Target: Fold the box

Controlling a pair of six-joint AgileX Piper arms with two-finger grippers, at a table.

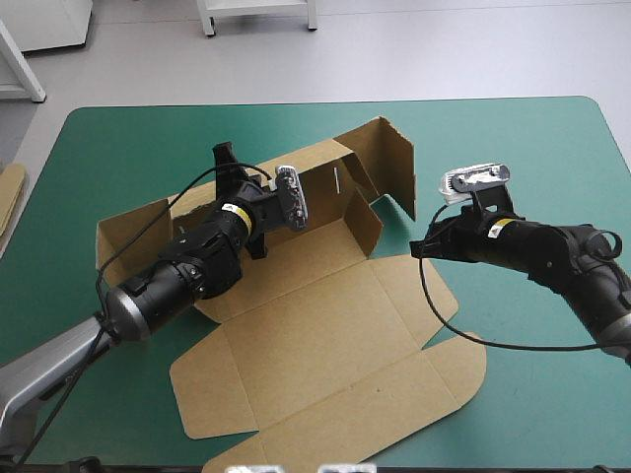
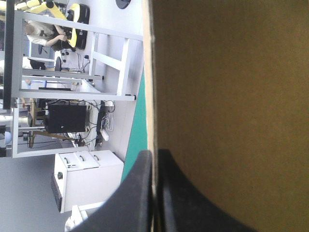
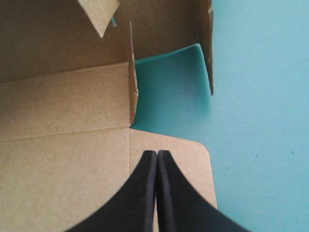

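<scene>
The brown box (image 1: 325,335) lies mid-table as a cut sheet, its near panels and flaps flat on the cover. Its far wall and right end flap (image 1: 394,163) stand raised. My left gripper (image 1: 225,158) is at the far wall, and in the left wrist view its black fingers (image 2: 140,193) are all but shut with the wall's pale edge (image 2: 150,96) between them. My right gripper (image 1: 418,246) is shut with nothing in it, hovering over a rounded flap (image 3: 193,164) at the box's right side, just short of a short upright flap (image 3: 133,82).
An edge of more brown board (image 1: 10,187) shows at the table's left edge. Bare teal-green cover (image 1: 532,148) lies to the right of the box and along the far side.
</scene>
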